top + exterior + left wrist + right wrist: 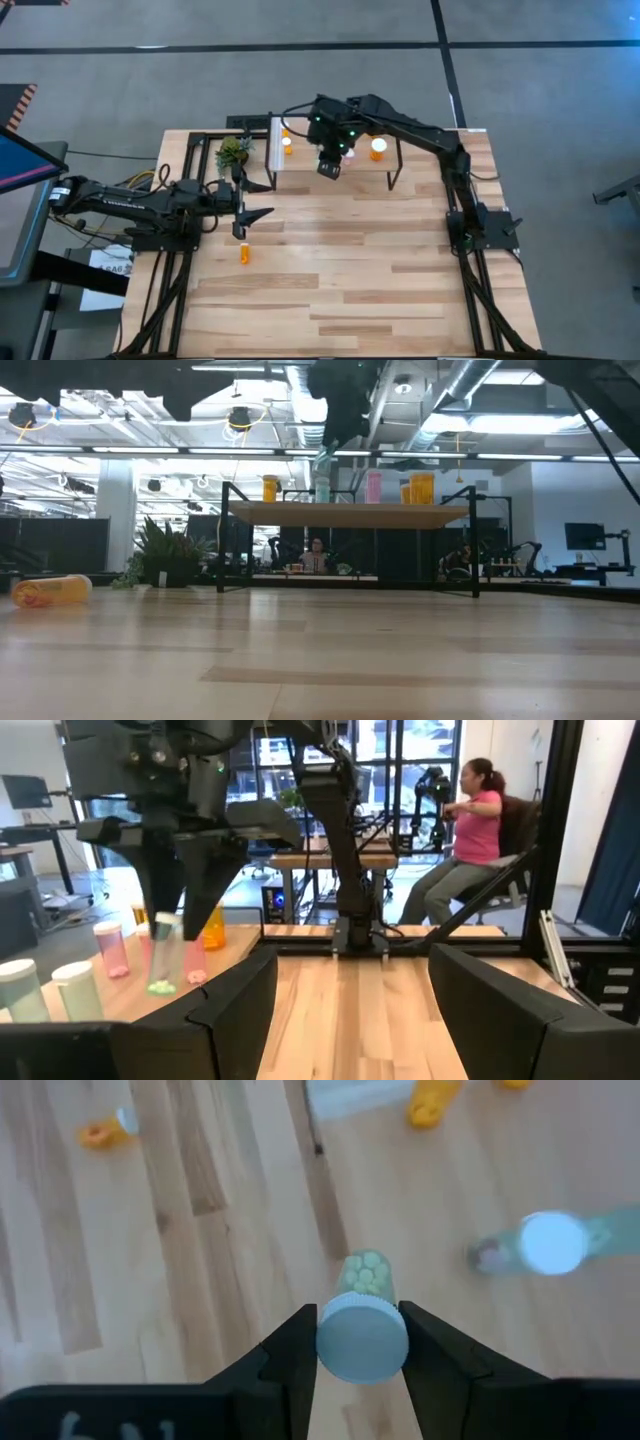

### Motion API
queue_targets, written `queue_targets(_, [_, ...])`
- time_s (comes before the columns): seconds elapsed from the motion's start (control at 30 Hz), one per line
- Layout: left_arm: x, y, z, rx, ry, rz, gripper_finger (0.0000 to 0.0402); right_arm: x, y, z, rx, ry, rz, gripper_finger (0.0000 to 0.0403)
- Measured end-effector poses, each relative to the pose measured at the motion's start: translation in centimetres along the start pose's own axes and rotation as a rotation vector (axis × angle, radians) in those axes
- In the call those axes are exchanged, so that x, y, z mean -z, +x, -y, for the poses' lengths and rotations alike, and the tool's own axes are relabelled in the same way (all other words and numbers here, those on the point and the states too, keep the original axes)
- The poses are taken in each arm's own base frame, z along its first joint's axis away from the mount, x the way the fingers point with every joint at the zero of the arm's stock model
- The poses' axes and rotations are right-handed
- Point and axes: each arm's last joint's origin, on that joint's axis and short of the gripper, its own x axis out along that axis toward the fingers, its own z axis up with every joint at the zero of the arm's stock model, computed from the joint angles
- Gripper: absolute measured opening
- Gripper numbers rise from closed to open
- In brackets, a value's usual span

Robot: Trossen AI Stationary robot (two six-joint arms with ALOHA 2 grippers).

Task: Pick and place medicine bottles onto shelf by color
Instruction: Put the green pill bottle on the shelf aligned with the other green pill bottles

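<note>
My right gripper [330,165] hangs over the shelf [300,165], shut on a teal medicine bottle [163,956] with a white cap. Other medicine bottles stand upright on the shelf: two teal [78,990], a pink one [112,948] and some orange ones [213,930]. One orange bottle [245,253] lies on its side on the tabletop, near my left gripper [345,1010]. That gripper is open, points level toward the shelf from the table's left side, and has nothing between its fingers. My right gripper pinches the teal bottle's white cap [362,1344] between its two fingers, one on each side. The fingers [205,870] come from above, slanting down. The bottle hangs nearly upright below them over the shelf top; I cannot tell whether its bottom [160,988] touches the wood.
A small potted plant [233,152] stands at the shelf's left end. The shelf's thin black legs [474,550] stand on the tabletop. A person sits in a chair [470,830] in the room beyond the table. Bare wood [360,270] stretches toward the near edge.
</note>
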Motion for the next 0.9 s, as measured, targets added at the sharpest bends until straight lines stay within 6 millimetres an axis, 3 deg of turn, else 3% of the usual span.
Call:
queue_targets(0.2, [0.1, 0.0, 0.0, -0.007, 0.001, -0.006, 0.0249, 0.2, 1.1, 0.5, 0.003, 0.013, -0.046, 0.0154])
queue_targets(0.53, [0.1, 0.0, 0.0, -0.010, -0.005, -0.007, 0.0249, -0.3, 0.8, 0.5, 0.007, 0.008, 0.010, 0.0154])
queue_targets(0.9, [0.0, 0.0, 0.0, -0.010, -0.014, -0.003, 0.0249, -0.2, 5.0, 1.0, 0.010, 0.018, -0.088, 0.0154])
